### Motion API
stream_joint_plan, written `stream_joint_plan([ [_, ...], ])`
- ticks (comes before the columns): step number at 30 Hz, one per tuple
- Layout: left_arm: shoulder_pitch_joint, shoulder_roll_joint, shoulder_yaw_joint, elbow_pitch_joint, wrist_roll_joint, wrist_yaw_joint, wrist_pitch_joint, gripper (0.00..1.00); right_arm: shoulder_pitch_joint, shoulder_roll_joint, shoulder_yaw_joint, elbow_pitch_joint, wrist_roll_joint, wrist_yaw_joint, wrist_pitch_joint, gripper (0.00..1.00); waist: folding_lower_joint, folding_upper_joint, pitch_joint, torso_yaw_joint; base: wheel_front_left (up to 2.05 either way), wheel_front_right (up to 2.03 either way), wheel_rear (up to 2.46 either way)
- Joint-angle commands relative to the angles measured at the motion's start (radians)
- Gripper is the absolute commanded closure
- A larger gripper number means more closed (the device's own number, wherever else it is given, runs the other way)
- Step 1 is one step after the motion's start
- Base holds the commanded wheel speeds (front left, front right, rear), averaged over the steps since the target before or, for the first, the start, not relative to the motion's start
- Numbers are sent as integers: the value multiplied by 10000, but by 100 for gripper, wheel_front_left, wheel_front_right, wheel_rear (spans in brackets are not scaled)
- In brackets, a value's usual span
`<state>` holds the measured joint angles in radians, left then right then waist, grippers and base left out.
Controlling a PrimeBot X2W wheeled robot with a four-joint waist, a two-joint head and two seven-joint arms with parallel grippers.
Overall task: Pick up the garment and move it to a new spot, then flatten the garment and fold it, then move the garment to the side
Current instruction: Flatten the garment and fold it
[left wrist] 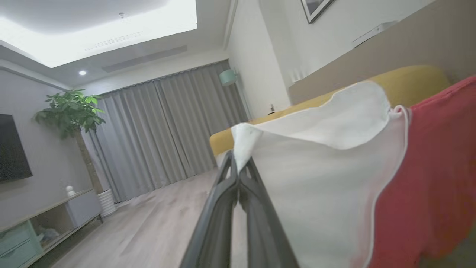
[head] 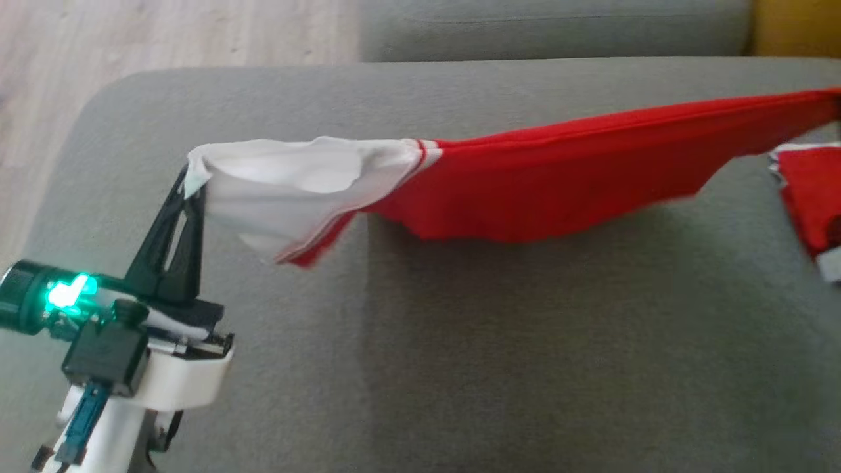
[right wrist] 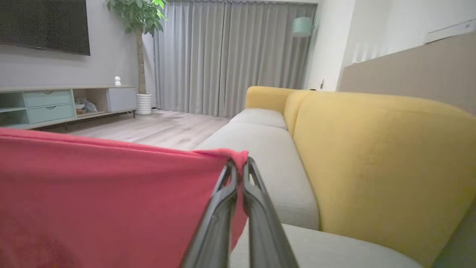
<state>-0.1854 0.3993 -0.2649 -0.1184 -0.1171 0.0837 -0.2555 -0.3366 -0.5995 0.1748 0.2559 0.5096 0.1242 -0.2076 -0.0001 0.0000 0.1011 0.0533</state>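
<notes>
The garment (head: 525, 197) is red with a white end and thin striped trim, and it hangs stretched above the grey sofa cushion (head: 460, 341). My left gripper (head: 190, 190) is shut on its white corner at the left. That white cloth (left wrist: 316, 178) fills the right of the left wrist view, pinched at my left gripper (left wrist: 238, 163). In the right wrist view my right gripper (right wrist: 238, 165) is shut on the garment's red edge (right wrist: 111, 201). The red cloth runs out of the head view at the upper right.
Another red and white piece of cloth (head: 811, 197) lies at the cushion's right edge. The yellow sofa back (right wrist: 372, 156) rises beside my right gripper. Wooden floor (head: 98, 46) lies beyond the cushion's left end. A TV cabinet (right wrist: 55, 104), a plant and curtains stand far off.
</notes>
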Motion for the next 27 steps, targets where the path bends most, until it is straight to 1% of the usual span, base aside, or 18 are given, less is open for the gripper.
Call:
stream_joint_plan([
  [1,-600,269,427,-495,-165,-11,104,100,550,-297,-492,-807,-205,65,349,100,1,0,-93,-351,0,0,0],
  [3,-595,250,441,-737,-246,-17,96,100,1083,-148,-1146,-1666,-509,65,654,100,1,0,-81,-506,0,0,0],
  [5,-687,338,507,-982,-224,-40,62,100,1521,158,-1730,-2449,-782,65,822,100,1,0,-122,-635,0,0,0],
  [7,-935,425,576,-1276,-303,-173,34,100,1755,432,-2260,-3166,-1090,65,881,100,1,0,-243,-716,0,0,0],
  [9,-1374,609,616,-1581,-343,-405,39,100,1771,609,-2646,-3832,-1298,65,968,100,1,0,-408,-773,0,0,0],
  [11,-2021,823,659,-1842,-412,-689,205,100,1522,655,-2908,-4362,-1389,65,1109,100,1,0,-596,-837,0,0,0],
  [14,-3340,1065,708,-2027,-596,-1140,623,100,772,434,-3025,-4726,-1397,65,1450,100,1,0,-834,-905,0,0,0],
  [18,-5358,1125,492,-1517,-916,-1635,1322,100,-730,70,-2752,-4327,-1150,65,1928,100,1,0,-889,-935,0,0,0],
  [21,-6649,544,322,-310,-2143,-1832,2350,100,-1912,-235,-2173,-3477,-960,65,2282,100,1,0,-685,-868,0,0,0],
  [23,-7539,297,161,629,-2733,-1936,2915,100,-2715,-323,-1701,-2780,-736,65,2409,100,1,0,-384,-802,0,0,0],
  [25,-8426,194,-69,1583,-3005,-2017,3246,100,-3516,-359,-1259,-2017,-602,65,2481,100,1,0,37,-757,0,0,0],
  [27,-9243,197,-473,2578,-2948,-2076,3344,100,-4289,-409,-720,-1187,-689,65,2381,100,1,0,471,-712,0,0,0],
])
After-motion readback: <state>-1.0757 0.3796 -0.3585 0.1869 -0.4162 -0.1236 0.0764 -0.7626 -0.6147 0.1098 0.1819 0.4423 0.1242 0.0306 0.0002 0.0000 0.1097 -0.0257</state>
